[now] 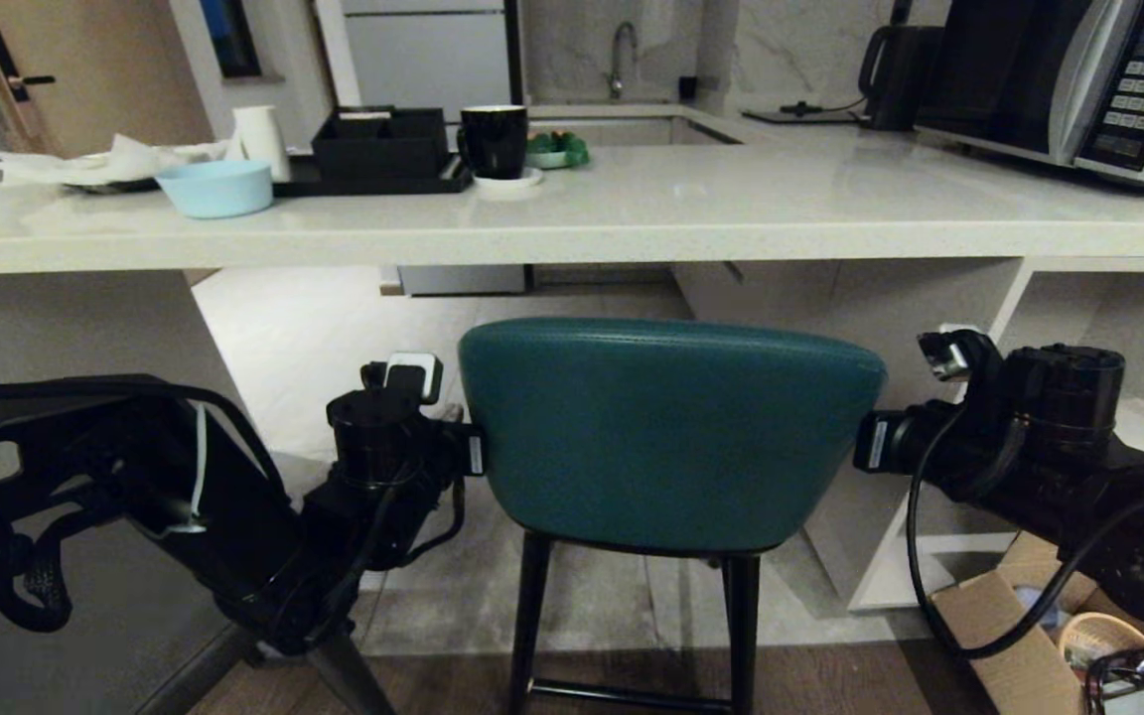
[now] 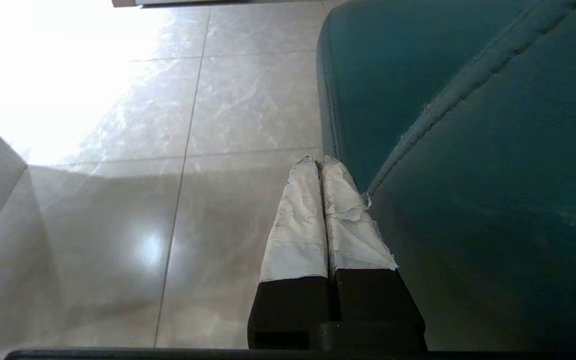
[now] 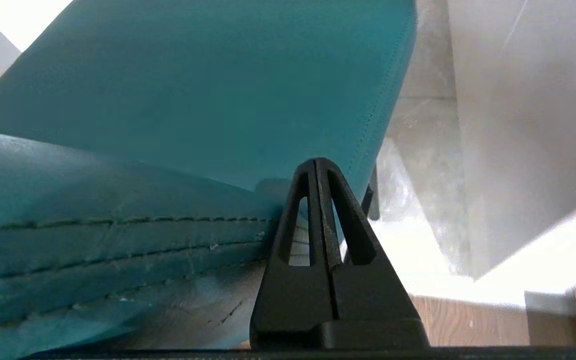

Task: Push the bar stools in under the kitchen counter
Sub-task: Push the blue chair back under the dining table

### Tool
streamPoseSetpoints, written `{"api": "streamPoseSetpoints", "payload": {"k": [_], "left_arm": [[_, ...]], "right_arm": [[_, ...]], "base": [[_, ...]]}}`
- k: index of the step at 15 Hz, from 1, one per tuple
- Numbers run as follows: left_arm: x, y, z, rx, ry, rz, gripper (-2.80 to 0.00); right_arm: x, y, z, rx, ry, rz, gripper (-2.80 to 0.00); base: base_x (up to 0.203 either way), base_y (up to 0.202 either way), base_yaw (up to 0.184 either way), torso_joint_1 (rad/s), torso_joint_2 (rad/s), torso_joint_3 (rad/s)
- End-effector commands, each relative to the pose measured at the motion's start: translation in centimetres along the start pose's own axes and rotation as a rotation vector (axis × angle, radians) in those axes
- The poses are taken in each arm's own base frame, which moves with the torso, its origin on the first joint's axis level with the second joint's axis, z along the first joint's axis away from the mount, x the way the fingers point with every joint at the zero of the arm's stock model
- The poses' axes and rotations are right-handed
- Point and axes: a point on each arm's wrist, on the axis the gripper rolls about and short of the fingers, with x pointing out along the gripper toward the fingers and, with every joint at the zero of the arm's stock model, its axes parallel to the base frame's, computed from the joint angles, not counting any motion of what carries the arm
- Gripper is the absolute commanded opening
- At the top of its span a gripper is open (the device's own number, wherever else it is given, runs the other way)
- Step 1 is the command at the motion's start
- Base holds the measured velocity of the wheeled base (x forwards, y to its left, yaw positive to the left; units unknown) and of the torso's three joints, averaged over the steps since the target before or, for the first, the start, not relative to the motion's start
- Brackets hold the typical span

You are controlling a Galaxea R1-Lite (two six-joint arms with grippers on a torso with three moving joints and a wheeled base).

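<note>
The teal stool (image 1: 669, 437) stands centre frame w/ its curved back toward the robot, seat lower than the desk (image 1: 632, 214) top, slim black legs (image 1: 530, 621) on the floor where pale tile meets wood planks. It sits just in front of the desk's near edge, back still on the robot's side of that edge; how far the seat reaches under can't be told. Left hand (image 2: 318, 162) is at the stool's left flank, fingers pressed together w/ nothing between them, taped tips (image 2: 295, 220) running alongside the teal upholstery, touching or nearly so at the seam. Right hand (image 3: 319, 165) is at the stool's right flank, black fingers also pressed together & empty, tips right against the edge of the backrest; contact can't be confirmed. Both arms reach in from either side at approx. backrest height. On the desk: light blue bowl (image 1: 214, 187), white cup (image 1: 262, 139), black organiser tray (image 1: 380, 149), black mug (image 1: 494, 139) on a white coaster, microwave (image 1: 1069, 84) at far right, kettle (image 1: 895, 74) beside it. Cardboard box (image 1: 1004, 645) on the floor at lower right, under the right arm. Only one stool is visible.
</note>
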Motion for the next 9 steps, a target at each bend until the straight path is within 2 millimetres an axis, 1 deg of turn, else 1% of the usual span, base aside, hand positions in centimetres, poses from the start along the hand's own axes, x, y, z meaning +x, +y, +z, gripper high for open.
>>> {"api": "streamPoseSetpoints", "payload": {"k": [1, 5, 9], "left_arm": [[-0.1, 0.0, 0.3, -0.007, -0.015, 0.002, -2.8], [0.0, 0.0, 0.3, -0.008, -0.017, 0.004, -2.8], [-0.1, -0.3, 0.5, -0.015, -0.031, -0.002, -2.8]], "right_arm": [[0.7, -0.1, 0.3, -0.001, -0.017, -0.039, -2.8], [1.7, -0.5, -0.1, 0.0, -0.012, -0.134, -2.8], [1.9, -0.5, 0.2, 0.003, -0.029, -0.157, -2.8]], "base": [[0.188, 0.0, -0.001, 0.002, 0.0, -0.006], [0.192, 0.0, 0.001, 0.003, 0.0, 0.004], [0.19, 0.0, 0.001, 0.0, 0.0, 0.003]]}}
